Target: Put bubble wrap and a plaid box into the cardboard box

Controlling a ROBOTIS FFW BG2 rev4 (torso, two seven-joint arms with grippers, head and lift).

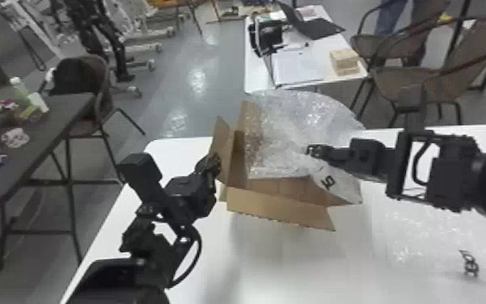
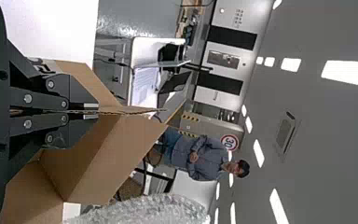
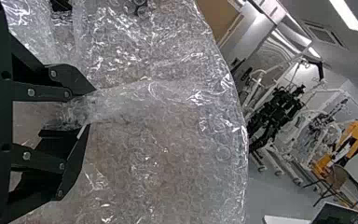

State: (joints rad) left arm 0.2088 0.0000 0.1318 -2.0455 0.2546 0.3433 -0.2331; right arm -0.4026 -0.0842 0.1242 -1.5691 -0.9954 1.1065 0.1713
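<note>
The cardboard box (image 1: 280, 208) stands open on the white table, flaps spread. My left gripper (image 1: 215, 161) is at its left side; in the left wrist view, the gripper (image 2: 91, 112) is shut on the edge of a flap (image 2: 116, 154). Clear bubble wrap (image 1: 294, 125) bulges above the box's far and right parts, hiding much of the inside. My right gripper (image 1: 310, 150) is against this wrap at the right. From the right wrist, that gripper (image 3: 86, 111) is shut, with a fold of bubble wrap (image 3: 168, 149) between them.
More clear wrap (image 1: 423, 238) lies on the table (image 1: 294, 267) to the right, near a dark printed mark. A cluttered dark table (image 1: 47, 133) stands at the left. Beyond are a smaller white table (image 1: 254, 77) and brown chairs (image 1: 407, 77).
</note>
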